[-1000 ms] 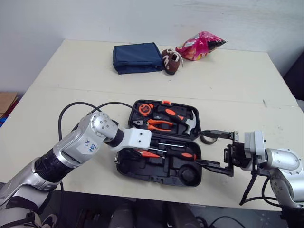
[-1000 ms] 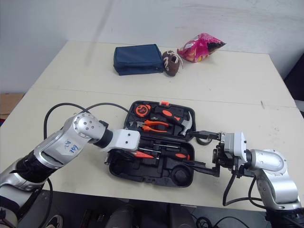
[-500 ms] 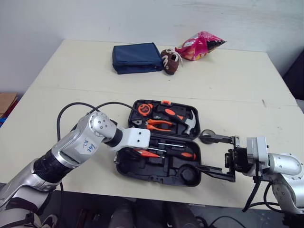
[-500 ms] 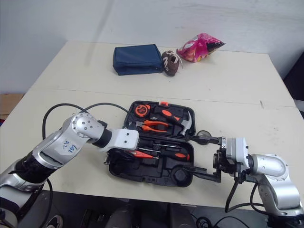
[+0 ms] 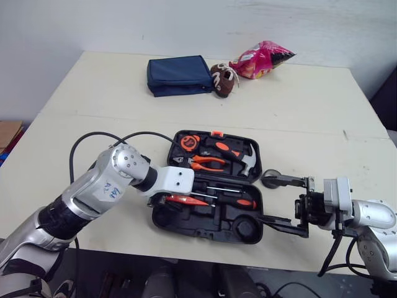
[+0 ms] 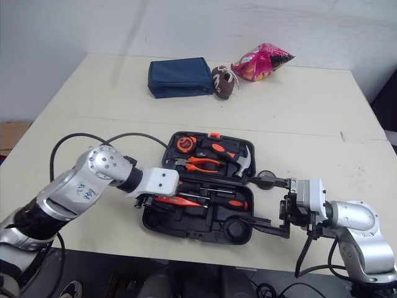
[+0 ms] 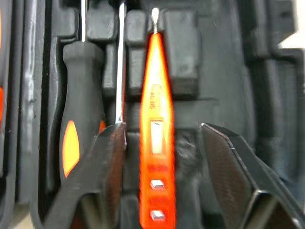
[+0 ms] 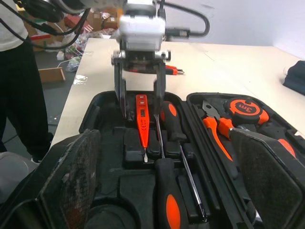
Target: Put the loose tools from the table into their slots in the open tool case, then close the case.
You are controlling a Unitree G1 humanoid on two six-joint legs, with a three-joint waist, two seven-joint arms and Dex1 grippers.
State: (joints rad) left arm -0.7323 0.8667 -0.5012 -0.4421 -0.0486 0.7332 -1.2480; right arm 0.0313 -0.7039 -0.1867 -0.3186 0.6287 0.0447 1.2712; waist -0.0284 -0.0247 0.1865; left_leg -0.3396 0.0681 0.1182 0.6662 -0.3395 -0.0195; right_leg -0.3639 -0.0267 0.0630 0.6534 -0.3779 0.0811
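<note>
Eyes on the orange tester screwdriver (image 7: 155, 129). It lies in the near half of the open tool case (image 5: 211, 228), towards the case's 9 o'clock end, just beside the black-handled screwdrivers (image 5: 239, 200). From here it looks bedded in its slot, or very nearly.

The left gripper (image 7: 164, 157) hangs right over it. Its fingers (image 7: 107, 171) are apart, one on each side of the orange handle, and neither seems to press on it. I read this as the release of that tool.

In the far half, the tape measure (image 5: 188, 142), the pliers (image 5: 208, 163) and the hammer (image 5: 239, 155) sit in place.

At the case's 3 o'clock edge waits the right gripper (image 5: 286, 202), its fingers spread wide with nothing between them. Just by its far finger a small dark ring (image 5: 270, 180) rests on the desk (image 5: 93, 124), close to the case. It may be a roll of tape, but I can't tell.

Next, the left arm needs to lift straight clear without dragging the tester out. The ring probably belongs in the round well (image 5: 248, 230) at the case's 5 o'clock corner. After that, both arms must be clear before the case is folded shut.

Well off at 12 o'clock lie a blue pouch (image 5: 180, 76) and a pink packet (image 5: 262, 59).
</note>
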